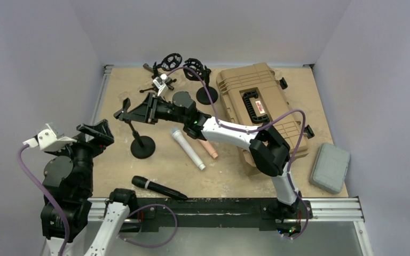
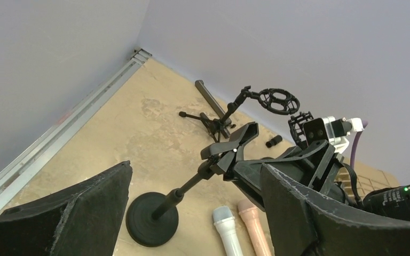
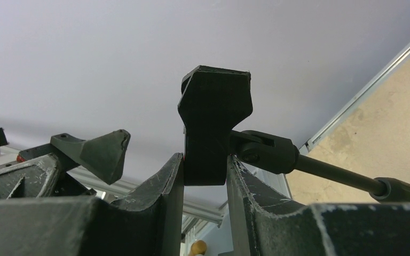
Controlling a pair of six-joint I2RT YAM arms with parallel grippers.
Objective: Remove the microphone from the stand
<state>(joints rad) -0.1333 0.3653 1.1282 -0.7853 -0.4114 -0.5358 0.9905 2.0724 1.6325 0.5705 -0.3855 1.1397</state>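
The scuffed tan table is pretty cluttered: a black mic up front, a white mic and a pink mic (side by side), a round-base stand, a tan hard case, and a grey case far right.

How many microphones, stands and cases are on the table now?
Microphones: 3 - white mic, pink mic, black mic
Stands: 3 - clip stand, tripod stand, round-base stand
Cases: 2 - tan case, grey case
Total: 8

A microphone lies right of the stand, the case farther right.
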